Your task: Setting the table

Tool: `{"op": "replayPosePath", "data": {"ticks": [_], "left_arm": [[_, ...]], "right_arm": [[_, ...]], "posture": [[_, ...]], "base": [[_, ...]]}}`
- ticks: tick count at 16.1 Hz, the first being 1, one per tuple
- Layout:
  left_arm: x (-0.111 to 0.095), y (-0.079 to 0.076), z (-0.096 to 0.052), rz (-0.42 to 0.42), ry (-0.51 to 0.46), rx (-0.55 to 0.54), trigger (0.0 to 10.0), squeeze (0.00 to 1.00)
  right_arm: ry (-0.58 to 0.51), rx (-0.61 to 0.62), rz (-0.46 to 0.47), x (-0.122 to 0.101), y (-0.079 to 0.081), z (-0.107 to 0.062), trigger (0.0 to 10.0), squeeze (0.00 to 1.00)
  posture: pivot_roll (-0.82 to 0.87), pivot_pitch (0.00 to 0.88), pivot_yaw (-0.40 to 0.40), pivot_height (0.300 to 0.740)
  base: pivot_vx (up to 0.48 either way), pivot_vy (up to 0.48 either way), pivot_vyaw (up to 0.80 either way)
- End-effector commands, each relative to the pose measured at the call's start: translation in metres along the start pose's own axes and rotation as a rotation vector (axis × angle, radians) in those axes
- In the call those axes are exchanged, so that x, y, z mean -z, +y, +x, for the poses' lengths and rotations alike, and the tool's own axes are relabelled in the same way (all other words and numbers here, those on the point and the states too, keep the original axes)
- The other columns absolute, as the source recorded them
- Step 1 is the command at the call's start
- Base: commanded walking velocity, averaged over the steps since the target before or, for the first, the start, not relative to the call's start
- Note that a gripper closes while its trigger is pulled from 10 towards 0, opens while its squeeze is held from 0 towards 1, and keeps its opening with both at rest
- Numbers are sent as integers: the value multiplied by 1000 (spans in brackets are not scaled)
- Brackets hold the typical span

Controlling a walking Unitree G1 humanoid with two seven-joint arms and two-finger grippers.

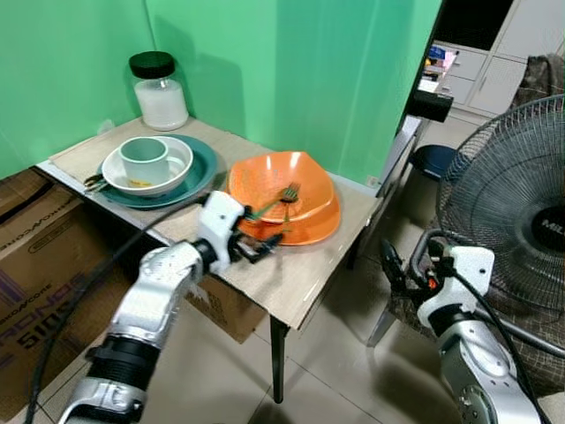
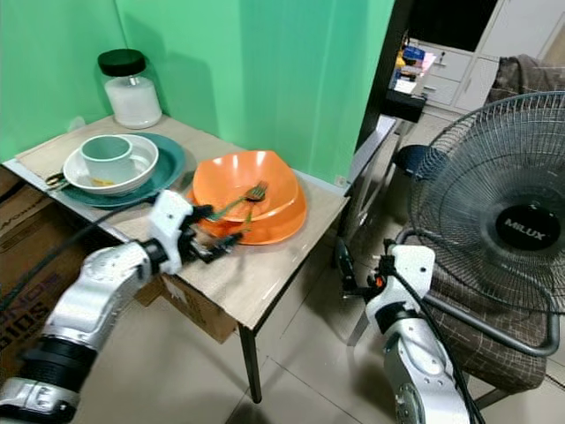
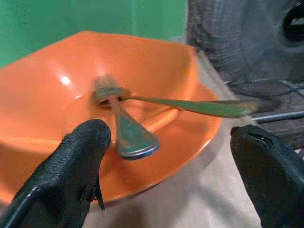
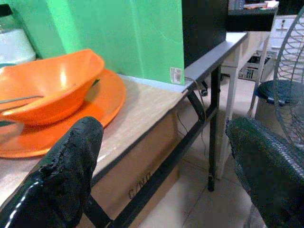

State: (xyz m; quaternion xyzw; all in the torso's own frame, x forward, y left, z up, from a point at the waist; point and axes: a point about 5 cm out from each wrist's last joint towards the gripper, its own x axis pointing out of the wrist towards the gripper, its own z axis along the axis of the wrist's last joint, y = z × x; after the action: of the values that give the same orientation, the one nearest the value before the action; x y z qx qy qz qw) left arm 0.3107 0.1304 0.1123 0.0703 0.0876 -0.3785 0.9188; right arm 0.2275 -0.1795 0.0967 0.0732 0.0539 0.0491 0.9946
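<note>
An orange bowl sits on an orange plate at the right end of the wooden table. Two greenish metal utensils lie in the bowl: a fork and a second piece whose flat handle end sticks out over the rim. My left gripper is at the plate's front edge, open, its fingers wide on either side of that handle end without touching it. My right gripper hangs open, low beside the table's right end, holding nothing.
A teal plate carries a white bowl with a teal cup inside, and utensils at its left rim. A black-lidded jar stands at the back. Cardboard boxes are under the table. A standing fan is on the right.
</note>
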Motion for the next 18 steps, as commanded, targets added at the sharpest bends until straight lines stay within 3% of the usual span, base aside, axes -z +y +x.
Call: {"op": "replayPosePath", "data": {"ticks": [1, 6, 7, 9, 11, 13, 14, 15, 18], "left_arm": [[-7, -8, 9, 5, -22, 53, 10000, 361], [-27, -14, 18, -13, -130, 49, 10000, 353], [-32, -16, 17, -19, -156, 62, 10000, 322], [-41, -26, 13, -11, -203, 100, 10000, 98], [-41, -29, 5, 17, -201, 87, 10000, 4], [-40, -27, -14, 66, -169, 23, 10000, 0], [-34, -22, -25, 117, -114, -6, 10000, 0], [-27, -17, -36, 160, -60, -28, 10000, 0], [-19, -8, -54, 168, -27, -89, 10000, 0]], "right_arm": [[-19, 12, -10, -5, -1, 0, 10000, 0], [-30, 12, -5, -7, 0, 0, 10000, 0], [-31, 12, -3, -6, 0, 0, 10000, 0], [-31, 10, 7, -6, 2, -1, 10000, 0], [-29, 11, 12, -6, 2, -1, 10000, 0], [-36, -34, 25, -10, 7, 1, 10000, 12], [-55, -86, 41, -17, 13, 5, 10000, 1000], [-57, -123, 32, -23, 18, 13, 10000, 1000], [-31, -214, 1, -40, 32, 38, 10000, 1000]], "posture": [[21, 0, 3, 740], [23, 0, 5, 740], [25, 0, 5, 740], [24, 0, 11, 740], [21, 0, 20, 740], [21, 0, 22, 740], [34, 0, 12, 740], [43, 0, 4, 740], [59, 0, -16, 740]], "base": [[0, 0, 0], [0, 0, 0], [0, 0, 0], [0, 0, 0], [0, 0, 0], [0, 0, 0], [0, 0, 0], [0, 0, 0], [0, 0, 0]]}}
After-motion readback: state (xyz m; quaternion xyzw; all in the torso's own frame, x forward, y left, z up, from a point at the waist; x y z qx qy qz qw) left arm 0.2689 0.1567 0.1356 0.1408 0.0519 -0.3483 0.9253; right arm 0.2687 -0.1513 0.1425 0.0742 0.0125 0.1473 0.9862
